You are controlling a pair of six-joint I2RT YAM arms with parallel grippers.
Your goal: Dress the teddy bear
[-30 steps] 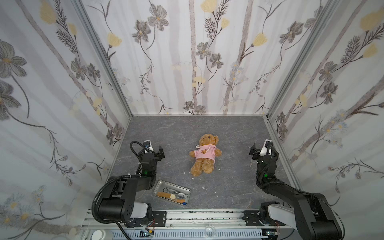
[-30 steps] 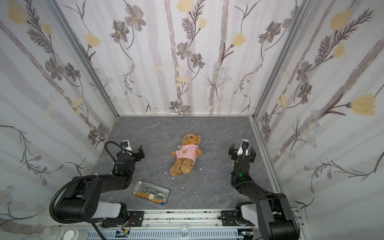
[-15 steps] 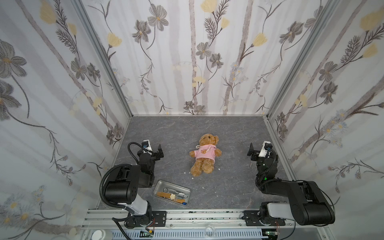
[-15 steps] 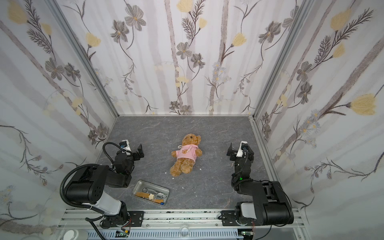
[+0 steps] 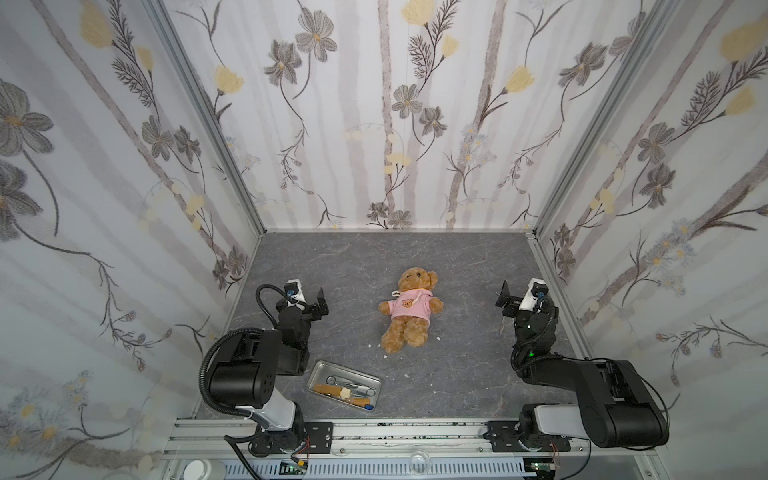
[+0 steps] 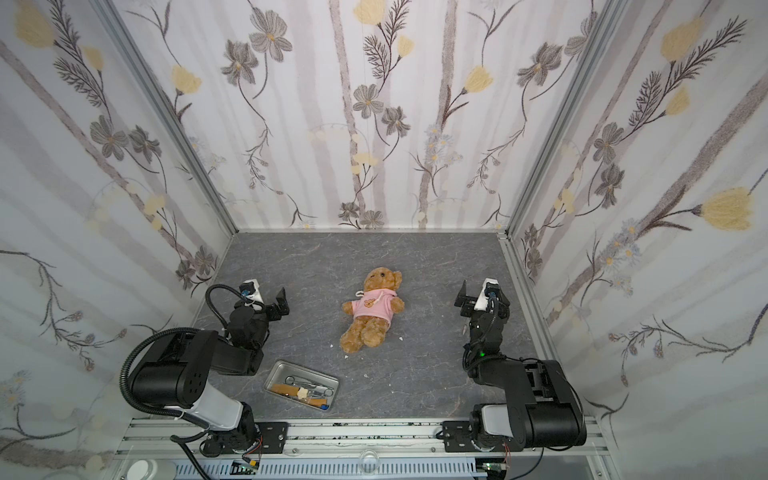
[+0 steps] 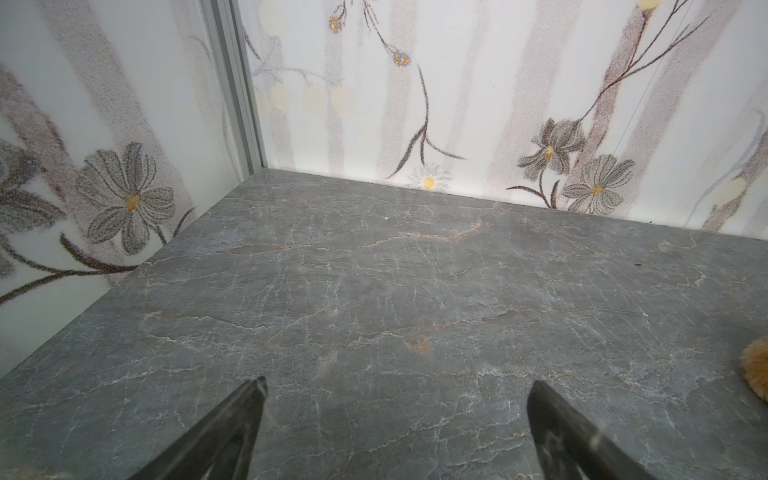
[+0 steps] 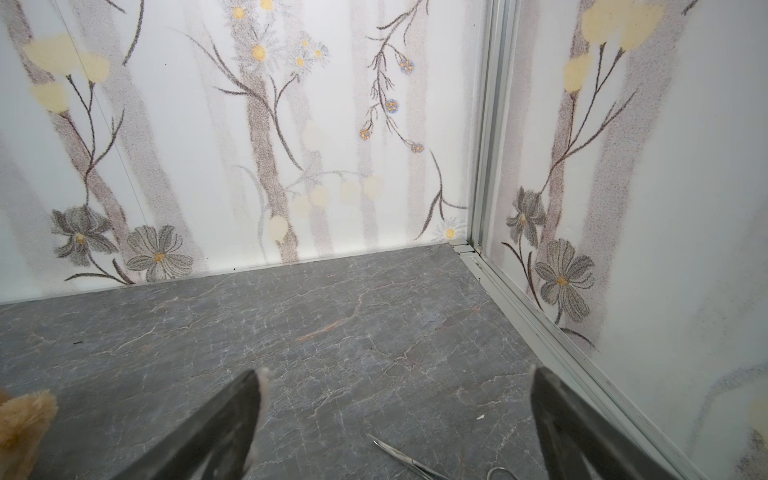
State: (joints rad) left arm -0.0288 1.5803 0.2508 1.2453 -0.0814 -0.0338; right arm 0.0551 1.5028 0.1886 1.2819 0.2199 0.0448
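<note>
The teddy bear [image 5: 417, 281] [image 6: 379, 282] lies on its back mid-table, golden-brown, wearing a pink hooded shirt [image 5: 409, 308] with a bear-face print. My left gripper [image 5: 308, 302] [image 6: 274, 304] rests low to the bear's left, apart from it, open and empty. In the left wrist view the left gripper [image 7: 397, 390] frames bare table, with a bit of the bear's fur [image 7: 758, 365] at the edge. My right gripper [image 5: 519, 297] [image 6: 478, 297] sits to the bear's right, also open and empty. The right wrist view shows the right gripper [image 8: 399, 378] spread wide and the bear's fur [image 8: 20, 419] beside it.
A metal tray [image 5: 353, 371] [image 6: 307, 368] holding small tools stands near the front edge, left of centre. Thin steel scissors [image 8: 399, 455] [image 5: 504, 326] lie on the table by my right gripper. Small white crumbs lie around the bear. Flower-patterned walls close three sides.
Both arms have shifted at the elbows. The grippers have shifted only slightly and stay open. The bear has not moved.
</note>
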